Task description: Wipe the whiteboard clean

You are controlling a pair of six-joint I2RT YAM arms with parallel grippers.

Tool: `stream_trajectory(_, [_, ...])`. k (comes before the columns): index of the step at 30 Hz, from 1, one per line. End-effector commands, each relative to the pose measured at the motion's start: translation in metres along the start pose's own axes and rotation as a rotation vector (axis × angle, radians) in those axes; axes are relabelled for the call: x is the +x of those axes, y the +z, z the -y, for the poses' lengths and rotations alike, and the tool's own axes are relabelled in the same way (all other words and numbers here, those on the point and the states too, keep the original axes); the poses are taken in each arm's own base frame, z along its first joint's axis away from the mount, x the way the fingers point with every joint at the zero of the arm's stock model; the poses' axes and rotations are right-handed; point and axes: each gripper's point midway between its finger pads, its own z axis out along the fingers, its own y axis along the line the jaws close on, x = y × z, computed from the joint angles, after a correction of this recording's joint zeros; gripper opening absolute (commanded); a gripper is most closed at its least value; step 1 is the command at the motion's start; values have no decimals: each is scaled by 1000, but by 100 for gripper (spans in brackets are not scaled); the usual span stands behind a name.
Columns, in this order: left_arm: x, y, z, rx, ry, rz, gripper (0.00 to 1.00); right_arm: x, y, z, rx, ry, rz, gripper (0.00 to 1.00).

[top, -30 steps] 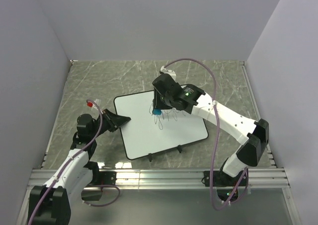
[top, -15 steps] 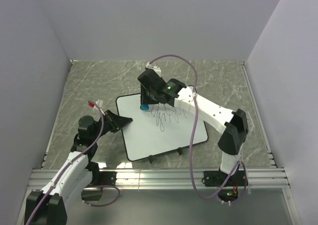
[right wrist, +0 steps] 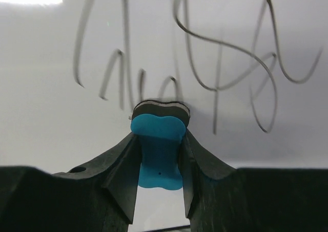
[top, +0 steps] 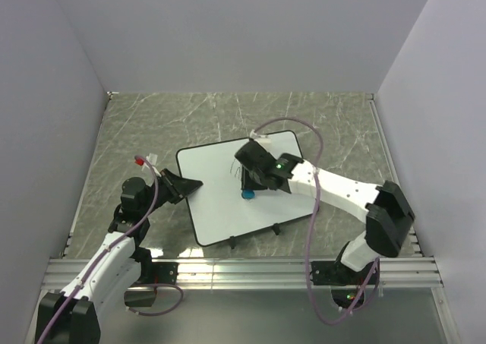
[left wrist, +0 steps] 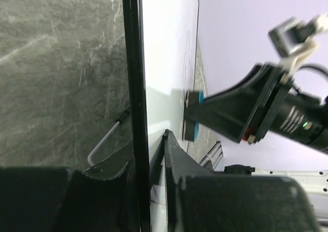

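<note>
– Right claw (top: 247,191) state?
– Nearly closed, pinching the blue eraser (right wrist: 159,157). One finger (right wrist: 120,165) on each side of the block. Dark felt face is pressed on the whiteboard (top: 228,211).
– Where on the board?
– Top view: about mid-board, on the near side of the scribbles (right wrist: 220,63). Right wrist view: felt edge touches the lowest loops of the ink. Most strokes lie beyond it, not wiped.
– Left claw (top: 187,184)?
– Narrow gap, clamped on the board's left edge. Left wrist view: the black rim runs between the two fingers (left wrist: 177,165), one each side.
– Board pose?
– Raised above the marble-pattern table (top: 152,124), around the middle of it and between the two arms. It's skewed, so the far right corner sits farthest back. Two small black feet (top: 276,228) on the near edge.
– Left edge lifted off the table?
– Yes.
– Anything else on the board?
– Only the eraser and the ink. Purple cable (top: 310,238) loops off the right arm, over the table and clear of the board surface.
</note>
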Motion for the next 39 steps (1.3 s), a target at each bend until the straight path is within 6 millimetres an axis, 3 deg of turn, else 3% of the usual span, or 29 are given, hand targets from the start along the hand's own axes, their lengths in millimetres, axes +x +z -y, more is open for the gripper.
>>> stream_trajectory(1, [31,-4,-40,-126,54,-106,0,66,15,55,138,-34,-126,0])
stream_trajectory(6, [32,-3,-40,-125,53,-118,0,108,6,76,145,-24,-168,0])
stream_trajectory(9, [32,-2,-43,-142,51,-120,0,112,3,69,129,-35,-164,0])
stream_trajectory(12, [32,-2,-43,-148,53,-117,0,96,1,53,107,-60,-135,0])
stream_trajectory(15, [32,-2,-42,-147,56,-118,0,57,-5,16,51,-82,-70,0])
stream_trajectory(21, [38,-2,-43,-168,73,-134,0,0,-8,-39,6,-137,12,0])
stream_trajectory(23, [38,-2,-44,-179,79,-128,0,-8,-1,-48,14,-164,10,0])
stream_trajectory(24, [39,-2,-43,-179,80,-134,0,-23,-6,-60,0,-162,39,0])
stream_trajectory(26, [39,-2,-42,-179,85,-131,0,-29,1,-67,11,-183,40,0])
stream_trajectory(28, [40,-3,-41,-179,85,-130,0,-48,-2,-73,23,-177,77,0])
stream_trajectory(32, [42,-4,-38,-177,85,-133,0,-61,8,-62,68,-116,68,0])
stream_trajectory(34, [42,-4,-35,-173,87,-133,0,-58,20,-39,88,-59,29,0])
stream_trajectory(35, [42,-4,-36,-175,87,-133,0,-62,16,-31,80,-13,33,0])
stream_trajectory(36, [41,-5,-35,-177,90,-128,0,-49,25,-15,103,3,9,0])
stream_trajectory(39, [41,-5,-35,-182,91,-125,0,-31,26,16,114,34,-7,0])
